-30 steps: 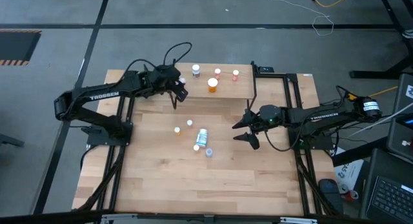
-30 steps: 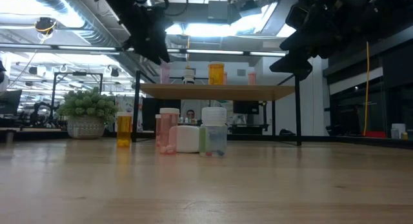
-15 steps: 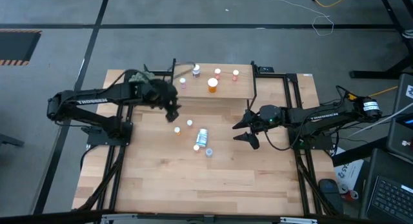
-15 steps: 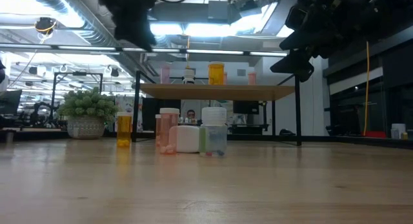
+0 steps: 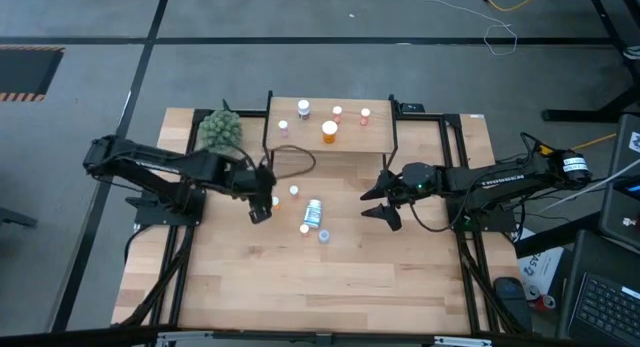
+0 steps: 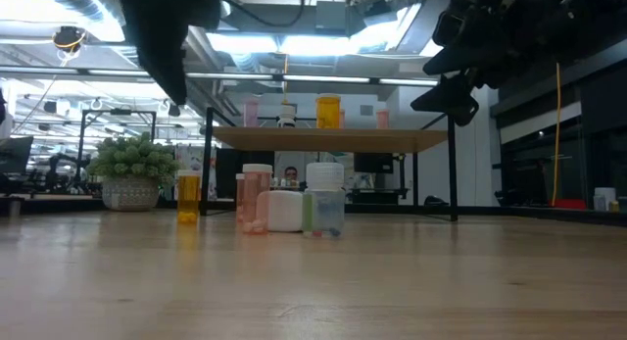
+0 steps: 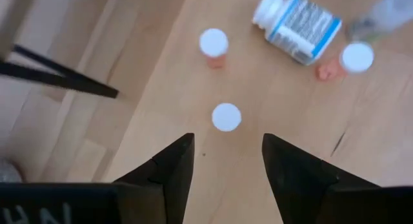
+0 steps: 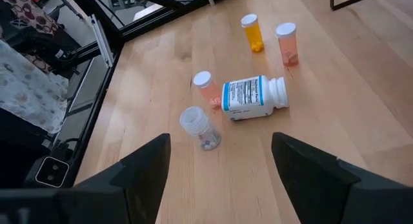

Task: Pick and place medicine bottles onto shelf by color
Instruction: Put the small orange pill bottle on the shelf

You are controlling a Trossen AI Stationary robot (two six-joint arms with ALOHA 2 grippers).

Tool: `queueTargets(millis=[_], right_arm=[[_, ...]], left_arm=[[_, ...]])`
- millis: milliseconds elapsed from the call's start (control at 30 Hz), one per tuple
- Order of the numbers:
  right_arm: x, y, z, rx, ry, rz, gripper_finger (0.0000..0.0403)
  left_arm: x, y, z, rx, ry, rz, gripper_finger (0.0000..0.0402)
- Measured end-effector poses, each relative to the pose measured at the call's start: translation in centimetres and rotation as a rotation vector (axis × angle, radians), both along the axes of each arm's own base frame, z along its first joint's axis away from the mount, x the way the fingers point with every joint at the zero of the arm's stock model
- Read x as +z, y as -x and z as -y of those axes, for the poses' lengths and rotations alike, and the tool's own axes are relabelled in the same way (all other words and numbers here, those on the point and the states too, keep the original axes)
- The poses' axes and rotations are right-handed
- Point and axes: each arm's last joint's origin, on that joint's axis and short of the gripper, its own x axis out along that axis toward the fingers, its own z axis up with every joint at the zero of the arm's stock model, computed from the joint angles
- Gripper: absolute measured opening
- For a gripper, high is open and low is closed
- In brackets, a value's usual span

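Five medicine bottles stand on the shelf (image 5: 330, 137) at the table's far side, among them an orange one (image 5: 329, 132). Several more are loose on the table: an orange bottle (image 7: 226, 116), a pink one (image 7: 213, 43), a white labelled bottle (image 7: 298, 19) lying on its side, another pink one (image 5: 305, 228) and a clear one (image 5: 324, 236). My left gripper (image 7: 226, 153) hangs open above the table just left of the orange bottle, pointing steeply down and holding nothing. My right gripper (image 5: 376, 200) is open in the air to the right of the loose bottles.
A green spiky plant ball (image 5: 219, 130) sits at the far left beside the shelf's black frame (image 5: 267, 137). The shelf's legs (image 6: 452, 178) stand on the tabletop. Bare wood stretches from the loose bottles to the near edge (image 5: 300, 307).
My left gripper has swung from the shelf's front left corner toward the table's near edge and a little down, tipping to point more steeply downward. It now hangs next to the loose orange bottle. The plant ball it covered now shows.
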Motion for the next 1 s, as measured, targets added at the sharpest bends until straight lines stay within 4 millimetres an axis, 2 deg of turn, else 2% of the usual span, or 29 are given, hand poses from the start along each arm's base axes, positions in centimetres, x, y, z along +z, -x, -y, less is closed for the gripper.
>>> queueTargets(millis=[167, 300, 467, 567, 767, 1000], right_arm=[[0.0, 0.0, 0.0, -0.011, -0.023, -0.005, 0.0273], [0.1, 0.0, 0.0, -0.018, -0.019, 0.002, 0.0273], [0.1, -0.1, 0.2, -0.092, -0.041, -0.002, 0.0273], [0.1, -0.1, 0.2, -0.119, -0.067, -0.001, 0.0273], [0.4, -0.2, 0.2, -0.135, -0.107, 0.027, 0.0273], [0.6, -0.3, 0.2, -0.141, -0.106, 0.047, 0.0273]], left_arm=[[-1.2, -0.8, 1.9, -0.065, -0.053, -0.045, 0.0178], [-1.4, -0.6, 3.1, -0.104, -0.078, -0.062, 0.0178], [-1.5, 1.3, 3.4, -0.041, -0.154, -0.131, 0.0178], [-2.7, 2.5, 3.2, -0.029, -0.159, -0.114, 0.0178], [-5.4, 4.9, 2.3, -0.027, -0.094, 0.069, 0.0178], [-8.1, 5.7, 2.0, -0.02, -0.054, 0.254, 0.0177]])
